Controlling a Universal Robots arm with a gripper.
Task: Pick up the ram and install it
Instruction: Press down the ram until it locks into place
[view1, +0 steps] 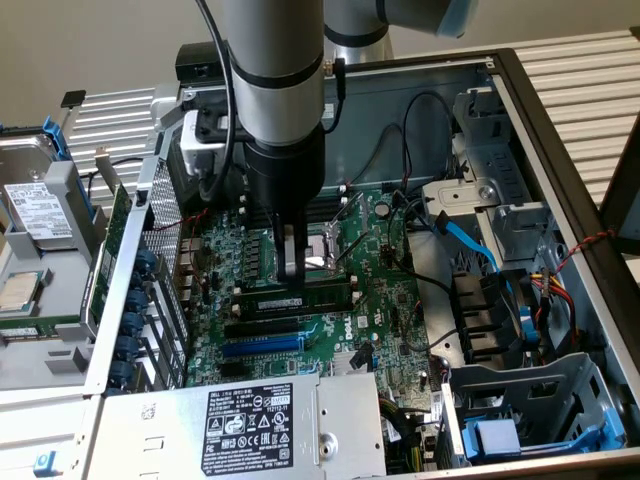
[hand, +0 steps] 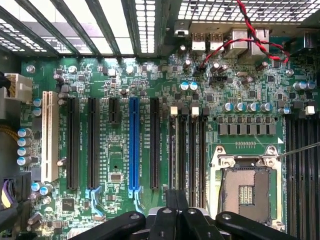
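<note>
end effector (view1: 292, 270): clenched, fingertips on the ram | ram (view1: 300, 297): frame centre, lying in slot on motherboard (view1: 330, 330) | handling: light, stiff, fragile; hold by long edges

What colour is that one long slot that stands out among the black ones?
Bright blue. The blue slot shows best in the wrist view, standing between black slots.
</note>
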